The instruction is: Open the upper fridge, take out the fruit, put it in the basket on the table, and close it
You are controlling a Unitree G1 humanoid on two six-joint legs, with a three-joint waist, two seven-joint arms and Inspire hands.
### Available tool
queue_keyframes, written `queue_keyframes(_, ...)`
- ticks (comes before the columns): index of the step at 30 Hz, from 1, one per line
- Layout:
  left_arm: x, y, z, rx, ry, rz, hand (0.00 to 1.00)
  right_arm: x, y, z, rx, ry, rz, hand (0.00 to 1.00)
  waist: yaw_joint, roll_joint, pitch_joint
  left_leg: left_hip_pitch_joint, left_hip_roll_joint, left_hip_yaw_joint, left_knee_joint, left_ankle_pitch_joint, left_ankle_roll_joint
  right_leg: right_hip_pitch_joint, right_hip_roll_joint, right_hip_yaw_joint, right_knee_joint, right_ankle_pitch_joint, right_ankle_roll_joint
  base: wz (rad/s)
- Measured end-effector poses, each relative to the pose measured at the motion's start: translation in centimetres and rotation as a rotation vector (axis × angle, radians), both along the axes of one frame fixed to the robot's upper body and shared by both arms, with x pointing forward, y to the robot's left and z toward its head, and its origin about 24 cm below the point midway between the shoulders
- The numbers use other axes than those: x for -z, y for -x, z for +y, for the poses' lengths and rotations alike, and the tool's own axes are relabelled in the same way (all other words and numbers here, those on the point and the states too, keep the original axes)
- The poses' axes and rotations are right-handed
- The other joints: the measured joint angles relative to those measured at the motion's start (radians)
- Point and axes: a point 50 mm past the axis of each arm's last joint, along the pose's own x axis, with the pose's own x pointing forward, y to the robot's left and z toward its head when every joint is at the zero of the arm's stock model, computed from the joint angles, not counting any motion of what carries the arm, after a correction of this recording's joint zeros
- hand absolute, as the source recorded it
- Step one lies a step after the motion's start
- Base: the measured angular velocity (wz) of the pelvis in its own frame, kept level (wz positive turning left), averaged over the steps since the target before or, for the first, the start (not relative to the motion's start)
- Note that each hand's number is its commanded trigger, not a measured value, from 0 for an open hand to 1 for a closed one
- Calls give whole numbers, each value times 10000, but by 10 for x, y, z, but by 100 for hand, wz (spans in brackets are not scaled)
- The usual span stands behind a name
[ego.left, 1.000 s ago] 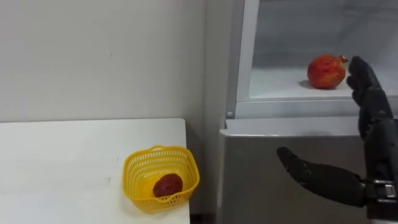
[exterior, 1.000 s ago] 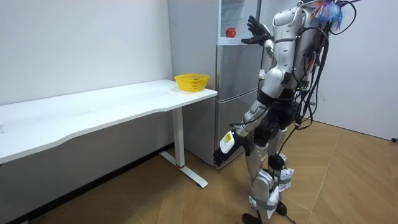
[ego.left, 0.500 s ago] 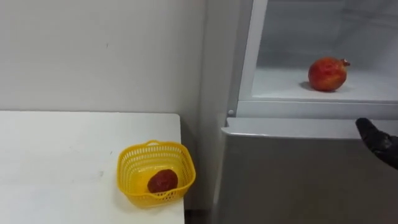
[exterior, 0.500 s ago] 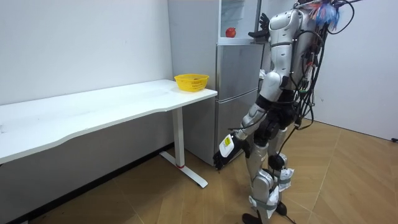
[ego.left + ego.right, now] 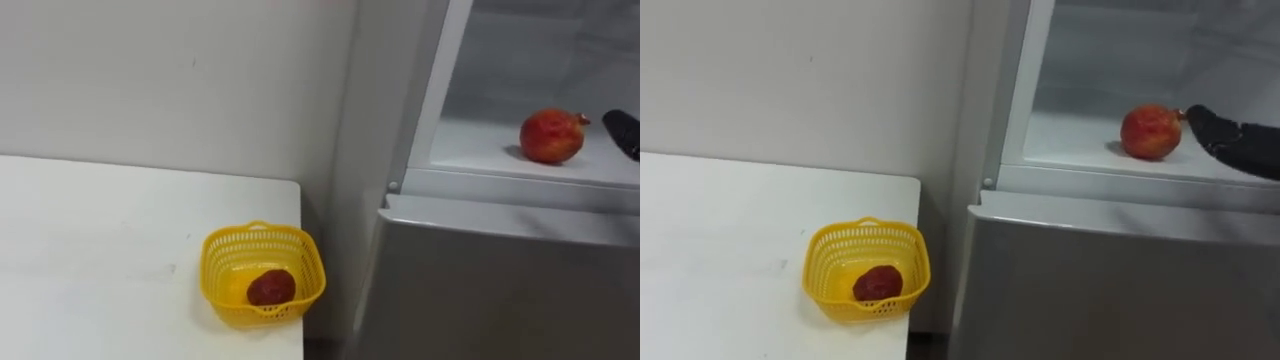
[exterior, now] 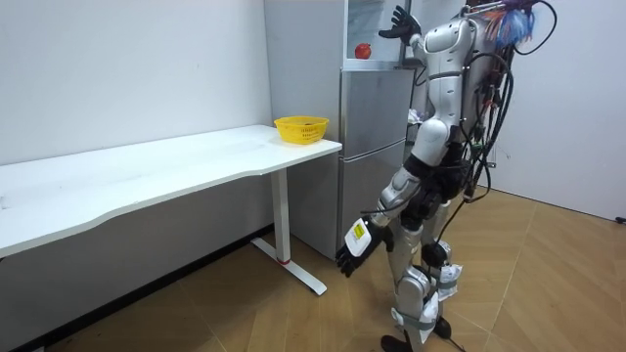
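A red pomegranate point(image 5: 552, 136) lies on the white shelf point(image 5: 480, 150) of the open upper fridge compartment. My right hand point(image 5: 1235, 143) reaches in from the right at the fruit's height, its dark fingers stretched out just beside it, with a sliver of gap. In the room view that right hand point(image 6: 396, 20) is raised with fingers spread in front of the open compartment, near the pomegranate point(image 6: 363, 50). My left hand point(image 6: 348, 260) hangs low beside my legs. I stand facing the fridge.
The grey lower fridge door point(image 5: 500, 280) is shut below the shelf. Left of the fridge a white table point(image 5: 100, 260) carries a yellow mesh basket point(image 5: 225, 300) near its corner, with a dark red fruit point(image 5: 271, 288) inside. A white wall runs behind.
The right hand has risen from below the shelf edge to the pomegranate's level and now reaches in beside it. The eye view has shifted slightly. The left arm has barely moved.
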Motion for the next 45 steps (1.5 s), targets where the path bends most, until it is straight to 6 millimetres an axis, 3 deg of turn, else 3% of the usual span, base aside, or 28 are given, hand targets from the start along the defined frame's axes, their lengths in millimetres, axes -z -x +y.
queue_keyframes(5, -3, 12, 7, -176, -198, 167, 0, -5, -4, -7, -331, -179, 119, 0, -25, -14, -18, -2, 86, 4, 4, -1, -2, 41, -21, -81, 39, 4, -6, 0)
queue_keyframes(17, -6, 20, 13, -458, -473, 369, 0, 16, -22, -20, -989, -2117, 1027, 0, -1, -84, -108, -156, 74, -117, 83, 3, -10, 79, -93, -376, 29, 18, -28, 5)
queue_keyframes(31, -6, 22, 16, -651, -568, 448, 0, 33, -25, -25, -1208, -2189, 2044, 0, 198, -97, -76, -232, -32, -267, 159, 4, -5, 63, -154, -573, 29, 7, -13, 3)
queue_keyframes(36, -6, 23, 16, -692, -547, 477, 0, 36, -29, -18, -1754, -1987, 2309, 0, 255, -224, -91, -311, -32, -287, 161, 5, -4, -10, -164, -629, 28, 0, -14, 1)
queue_keyframes(40, -5, 24, 16, -682, -547, 487, 0, 34, -34, -16, -2101, -2035, 2515, 0, 270, -393, -60, -330, -30, -294, 171, 5, -4, -30, -158, -635, 22, 0, -15, 0)
queue_keyframes(45, -6, 23, 17, -672, -599, 457, 0, 25, -39, -24, -1986, -1558, 2885, 0, 558, -523, -95, -372, -29, -296, 177, 4, -4, -78, -146, -665, 47, 5, -15, 0)
